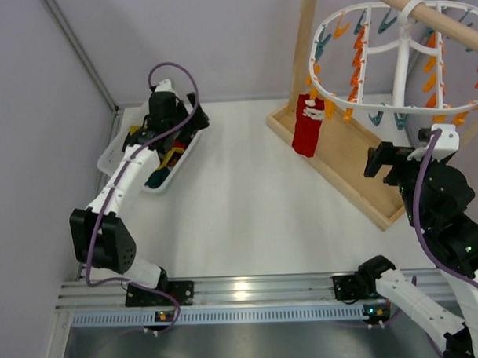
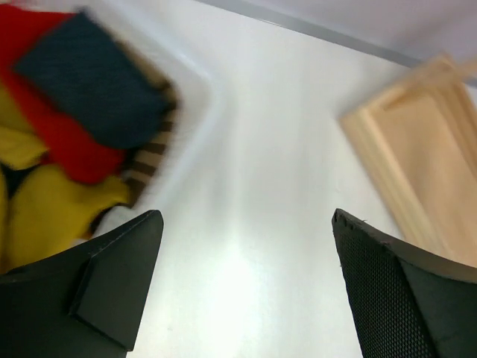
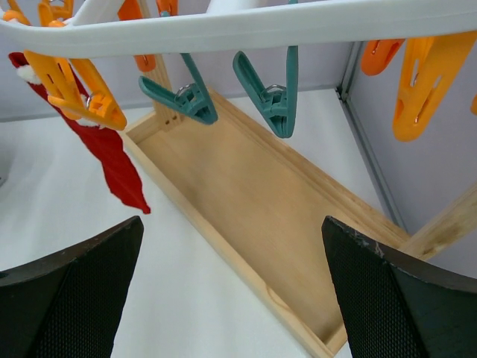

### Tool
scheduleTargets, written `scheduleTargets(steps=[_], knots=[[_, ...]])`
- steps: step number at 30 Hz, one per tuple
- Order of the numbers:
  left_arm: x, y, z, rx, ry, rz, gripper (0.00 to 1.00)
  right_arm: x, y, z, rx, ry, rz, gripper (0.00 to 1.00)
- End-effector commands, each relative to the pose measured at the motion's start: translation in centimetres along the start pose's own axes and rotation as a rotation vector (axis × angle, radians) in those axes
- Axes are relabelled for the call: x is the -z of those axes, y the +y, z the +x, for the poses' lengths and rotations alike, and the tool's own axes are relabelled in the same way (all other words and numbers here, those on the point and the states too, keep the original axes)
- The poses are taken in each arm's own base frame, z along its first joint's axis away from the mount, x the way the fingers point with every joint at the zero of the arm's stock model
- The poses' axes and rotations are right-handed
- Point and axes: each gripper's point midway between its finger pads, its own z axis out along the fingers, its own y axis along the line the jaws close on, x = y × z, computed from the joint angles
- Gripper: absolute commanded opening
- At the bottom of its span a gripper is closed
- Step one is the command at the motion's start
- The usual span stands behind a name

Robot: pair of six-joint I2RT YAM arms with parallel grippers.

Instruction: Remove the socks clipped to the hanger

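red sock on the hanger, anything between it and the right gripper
Nothing visible does. The red sock hangs ahead and left of the open right gripper over the white table; the teal clips dangle higher, to its right.

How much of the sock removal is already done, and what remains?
Done: yellow, red and navy socks lie in the white bin by the open, empty left hand. In hand: nothing; the right hand is open near the hanger. Left: one red sock hangs clipped at the hanger's edge.
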Motion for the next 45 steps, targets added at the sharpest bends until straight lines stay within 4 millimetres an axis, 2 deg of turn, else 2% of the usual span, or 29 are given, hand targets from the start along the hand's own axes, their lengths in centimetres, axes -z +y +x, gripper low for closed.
scheduleTargets(steps=[1,3,4,5,7,9,11,12,13,15,16,18,19,20,21,23,24,27,29,30,32,34,37,39,40,41,42,43,45], knots=[[3.2,-9.0,1.5,-0.141,0.008,0.292,0.98,0.6,0.9,-0.3,-0.059,-0.029,-0.063,0.99],[4.2,-15.0,5.0,-0.208,0.101,0.569,0.98,0.8,1.2,0.0,-0.068,-0.025,-0.085,0.99],[4.8,-16.9,6.1,-0.236,0.133,0.683,0.98,1.1,1.2,0.2,-0.072,-0.027,-0.097,1.00],[6.6,-19.7,7.1,-0.269,0.163,0.894,0.98,1.2,1.4,0.4,-0.077,-0.027,-0.109,1.00],[6.3,-21.3,9.4,-0.319,0.188,1.018,0.98,2.0,1.8,0.5,-0.088,-0.039,-0.154,0.99],[7.9,-23.6,10.2,-0.386,0.120,1.204,0.98,2.6,2.3,0.7,-0.089,-0.046,-0.204,0.99],[8.2,-24.6,10.9,-0.420,0.073,1.284,0.98,3.0,2.6,1.0,-0.076,-0.052,-0.234,1.00],[7.5,-25.1,11.9,-0.445,0.071,1.315,0.98,3.4,3.0,1.0,-0.076,-0.055,-0.268,0.99],[7.5,-26.1,11.1,-0.464,0.042,1.336,0.98,3.5,3.2,1.3,-0.065,-0.049,-0.286,1.00],[6.9,-26.9,11.8,-0.505,0.034,1.369,0.98,4.0,4.3,1.5,-0.057,-0.040,-0.351,0.99],[5.8,-27.0,12.5,-0.510,0.045,1.368,0.98,4.1,4.6,1.7,-0.049,-0.033,-0.373,1.00],[5.8,-28.1,11.8,-0.537,0.013,1.409,0.98,4.6,5.5,1.9,-0.038,-0.020,-0.433,0.99],[5.8,-28.4,12.3,-0.544,0.030,1.442,0.98,4.7,5.7,2.0,-0.031,-0.016,-0.446,0.99],[5.0,-28.6,13.3,-0.543,0.059,1.458,0.98,4.8,5.8,2.0,-0.029,-0.017,-0.456,1.00],[5.4,-29.6,12.5,-0.553,0.041,1.494,0.98,4.8,6.0,2.0,-0.027,-0.016,-0.468,1.00],[4.8,-30.1,13.4,-0.557,0.067,1.529,0.98,4.9,6.1,1.9,-0.018,-0.019,-0.473,0.99],[5.1,-31.0,12.9,-0.567,0.044,1.545,0.98,4.9,6.1,1.7,-0.017,-0.021,-0.477,0.99],[4.0,-32.0,13.7,-0.560,0.052,1.546,0.98,5.3,6.4,1.4,-0.017,-0.025,-0.499,1.00],[3.8,-33.2,13.2,-0.556,0.038,1.566,0.98,5.5,6.6,1.2,-0.019,-0.029,-0.514,1.00],[2.8,-33.2,14.1,-0.536,0.075,1.565,0.98,5.6,6.6,1.1,-0.020,-0.037,-0.517,1.00],[2.9,-34.2,13.6,-0.526,0.070,1.589,0.98,5.8,7.0,1.1,-0.023,-0.041,-0.544,0.99],[2.5,-34.4,14.9,-0.514,0.113,1.607,0.97,5.9,7.1,1.2,-0.018,-0.052,-0.552,1.00],[3.0,-35.0,15.6,-0.519,0.111,1.609,0.84,5.8,7.2,1.4,-0.017,-0.050,-0.554,1.00],[3.1,-34.7,16.8,-0.519,0.129,1.597,0.73,5.6,7.2,1.3,-0.025,-0.055,-0.548,1.00],[3.7,-35.1,16.3,-0.524,0.097,1.588,0.59,5.6,7.3,1.3,-0.031,-0.055,-0.550,0.99],[3.8,-34.8,17.7,-0.519,0.120,1.569,0.29,5.6,7.4,1.2,-0.034,-0.061,-0.554,0.99],[3.9,-34.9,17.8,-0.520,0.107,1.552,0.23,5.6,7.5,1.1,-0.038,-0.065,-0.559,0.99],[4.6,-35.5,16.8,-0.515,0.048,1.536,0.15,5.6,7.6,1.0,-0.045,-0.066,-0.564,1.00],[5.2,-35.2,17.9,-0.472,0.057,1.512,0.00,5.8,7.8,0.7,-0.053,-0.075,-0.578,0.99]])
